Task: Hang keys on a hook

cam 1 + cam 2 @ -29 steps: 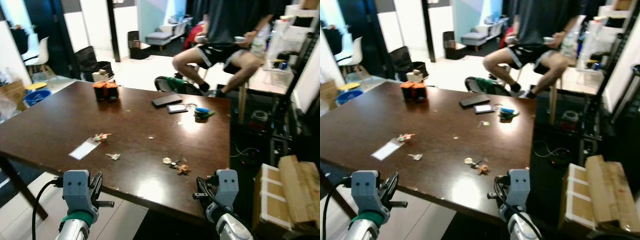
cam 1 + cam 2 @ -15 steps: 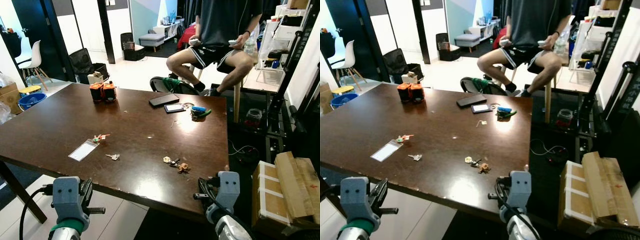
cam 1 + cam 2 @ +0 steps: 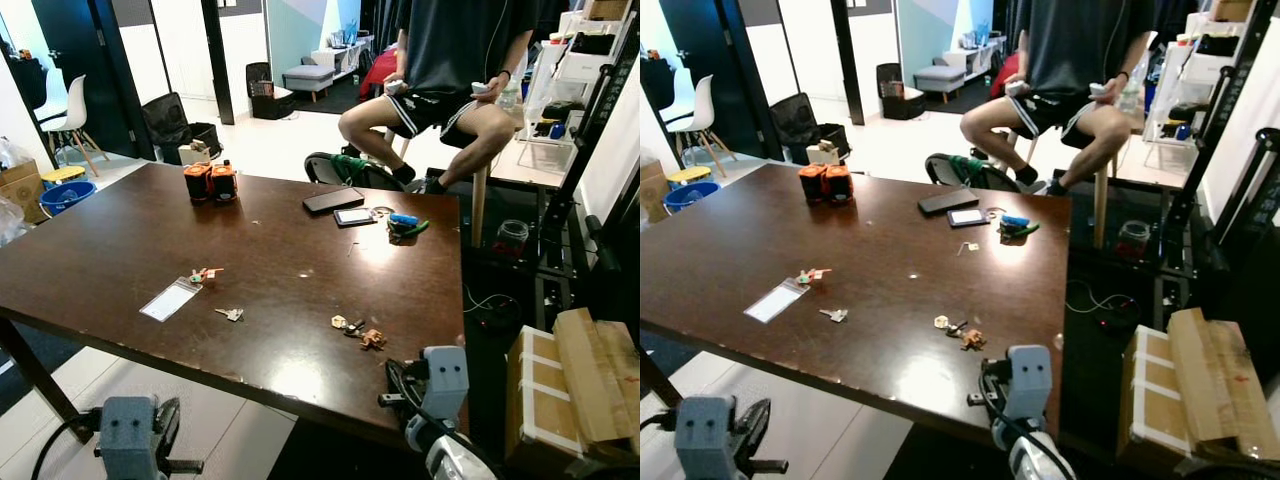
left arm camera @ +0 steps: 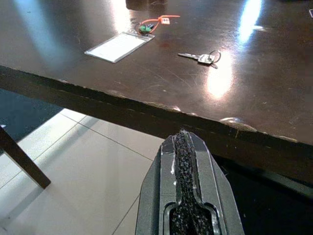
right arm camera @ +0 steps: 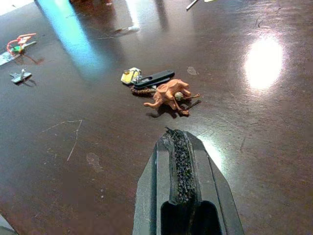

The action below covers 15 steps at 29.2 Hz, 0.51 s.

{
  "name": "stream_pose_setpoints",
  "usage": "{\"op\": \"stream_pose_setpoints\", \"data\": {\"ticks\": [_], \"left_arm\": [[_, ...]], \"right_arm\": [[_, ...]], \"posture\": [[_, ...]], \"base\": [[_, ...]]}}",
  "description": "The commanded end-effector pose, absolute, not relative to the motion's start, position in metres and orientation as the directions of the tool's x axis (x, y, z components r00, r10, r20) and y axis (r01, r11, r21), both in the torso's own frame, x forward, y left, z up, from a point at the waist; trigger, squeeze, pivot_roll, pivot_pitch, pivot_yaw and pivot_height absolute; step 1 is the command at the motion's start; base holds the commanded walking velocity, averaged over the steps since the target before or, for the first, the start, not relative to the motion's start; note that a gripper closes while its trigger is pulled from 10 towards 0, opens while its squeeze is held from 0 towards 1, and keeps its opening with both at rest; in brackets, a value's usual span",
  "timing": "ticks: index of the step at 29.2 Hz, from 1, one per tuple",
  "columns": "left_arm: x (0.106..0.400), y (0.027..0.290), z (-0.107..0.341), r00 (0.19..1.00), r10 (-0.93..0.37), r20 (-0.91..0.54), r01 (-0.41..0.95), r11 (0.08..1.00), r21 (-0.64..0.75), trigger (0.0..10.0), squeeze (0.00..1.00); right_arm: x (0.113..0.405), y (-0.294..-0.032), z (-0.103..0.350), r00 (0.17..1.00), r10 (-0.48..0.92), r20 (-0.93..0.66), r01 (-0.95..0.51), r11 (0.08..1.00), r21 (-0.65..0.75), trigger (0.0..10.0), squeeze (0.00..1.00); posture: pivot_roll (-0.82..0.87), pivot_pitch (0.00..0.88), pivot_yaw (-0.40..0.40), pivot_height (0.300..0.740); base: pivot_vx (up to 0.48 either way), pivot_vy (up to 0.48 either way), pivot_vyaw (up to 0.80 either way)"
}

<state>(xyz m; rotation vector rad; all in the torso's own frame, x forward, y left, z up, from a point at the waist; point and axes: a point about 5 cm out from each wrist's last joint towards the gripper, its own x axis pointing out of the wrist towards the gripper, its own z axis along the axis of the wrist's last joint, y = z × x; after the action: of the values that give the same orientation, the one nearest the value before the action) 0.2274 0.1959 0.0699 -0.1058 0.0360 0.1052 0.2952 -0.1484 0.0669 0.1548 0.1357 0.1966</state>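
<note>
Right wrist view: right gripper (image 5: 178,134) closed, empty | key bunch (image 5: 159,88) on table (image 5: 73,156) | left gripper (image 4: 185,137) closed

dark table (image 3: 120,240) | keys (image 3: 357,331); single key (image 3: 231,314); card (image 3: 168,299); phones (image 3: 335,201)

The desk (image 3: 120,250) is dark brown wood with a glossy, lightly scratched finish that mirrors the lights, its near edge chipped. On it lie a shiny metal key (image 4: 201,58), a clear plastic card sleeve (image 4: 116,46), and a key bunch (image 5: 159,88) with a matt tan figure, at 12 o'clock from the right hand (image 5: 179,147), whose closed fingers carry rough black padding. The floor (image 4: 73,166) is smooth pale tile.
</note>
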Motion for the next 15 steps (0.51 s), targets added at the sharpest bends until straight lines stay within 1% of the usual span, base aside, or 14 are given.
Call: {"op": "stream_pose_setpoints", "data": {"ticks": [1,3,4,6,8,11,12,15], "left_arm": [[0.227,0.196,0.068,0.994,0.106,-0.036,-0.110,0.982,-0.154,10.0,0.00],[0.227,0.196,0.068,0.994,0.106,-0.036,-0.110,0.982,-0.154,10.0,0.00],[0.228,0.192,0.069,0.994,0.102,-0.026,-0.105,0.980,-0.169,10.0,0.00],[0.228,0.192,0.069,0.994,0.102,-0.026,-0.105,0.980,-0.169,10.0,0.00],[0.228,0.187,0.070,0.994,0.104,-0.021,-0.106,0.979,-0.173,10.0,0.00],[0.226,0.184,0.069,0.994,0.105,-0.022,-0.107,0.979,-0.175,10.0,0.00],[0.225,0.183,0.068,0.995,0.100,-0.023,-0.103,0.979,-0.178,10.0,0.00],[0.225,0.183,0.068,0.995,0.098,-0.024,-0.100,0.978,-0.181,10.0,0.00]], "right_arm": [[0.286,-0.153,0.043,0.948,0.217,-0.234,-0.164,0.961,0.224,10.0,0.00],[0.286,-0.153,0.043,0.948,0.217,-0.234,-0.164,0.961,0.224,10.0,0.00],[0.288,-0.155,0.044,0.943,0.233,-0.237,-0.175,0.954,0.242,10.0,0.00],[0.288,-0.155,0.044,0.943,0.233,-0.237,-0.175,0.954,0.242,10.0,0.00],[0.290,-0.158,0.044,0.936,0.254,-0.243,-0.192,0.949,0.251,10.0,0.00],[0.290,-0.159,0.044,0.935,0.259,-0.244,-0.199,0.949,0.246,10.0,0.00],[0.289,-0.160,0.044,0.936,0.257,-0.242,-0.199,0.950,0.242,10.0,0.00],[0.289,-0.160,0.044,0.937,0.253,-0.240,-0.196,0.951,0.238,10.0,0.00]], "posture": [[0.00,0.000,-0.002,0.740],[0.00,0.000,-0.002,0.740],[0.01,0.000,-0.022,0.740],[0.01,0.000,-0.022,0.740],[0.00,0.000,-0.037,0.740],[0.00,0.000,-0.033,0.740],[-0.02,0.000,-0.017,0.740],[-0.02,0.000,-0.017,0.740]], "base": [[0.000,0.000,0.00],[0.000,0.000,0.00],[0.000,0.000,0.00],[0.000,0.000,0.00],[0.000,0.000,0.00],[0.000,0.000,0.00],[0.000,0.000,0.00],[0.000,0.000,0.00]]}}
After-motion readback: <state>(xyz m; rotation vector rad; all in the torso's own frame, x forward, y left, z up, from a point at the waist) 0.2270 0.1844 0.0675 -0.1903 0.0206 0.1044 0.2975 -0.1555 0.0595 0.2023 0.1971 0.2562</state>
